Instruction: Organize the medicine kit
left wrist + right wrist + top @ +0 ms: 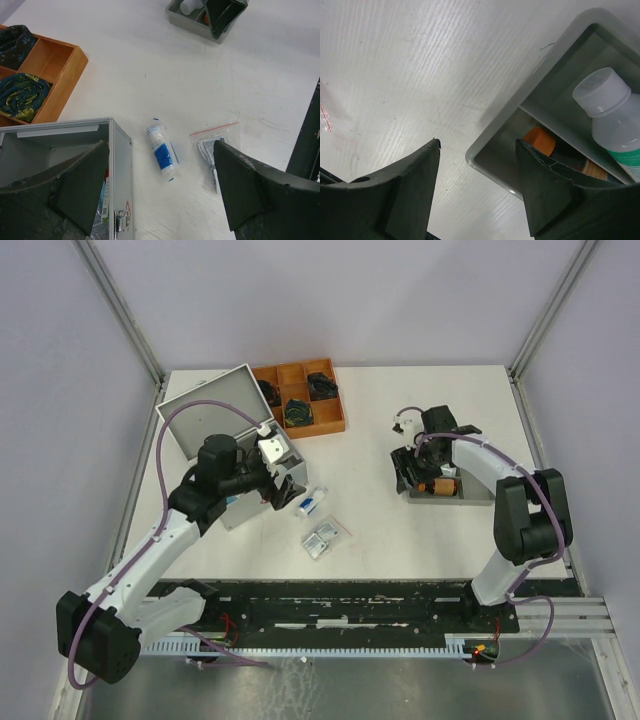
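Silver-grey metal is showing at the left side of the table (420,550), where the medicine kit (212,412) is standing with its hinged lid tilted up. The left gripper (160,185) is hovering over the kit's front corner, jaws spread wide with nothing between them. One finger is hanging over the box's inside, the other short of a clear zip bag (214,146). A white roll (162,148) with a blue label is lying on the table between kit and bag. Behind them, a wooden tray (320,430) is sitting just beside the kit. Far right, the right gripper (477,145) is straddling a grey tray's (555,80) wall, jaws apart and gripping nothing. A white bottle (612,112) and an orange cap (539,139) are lying inside that tray.
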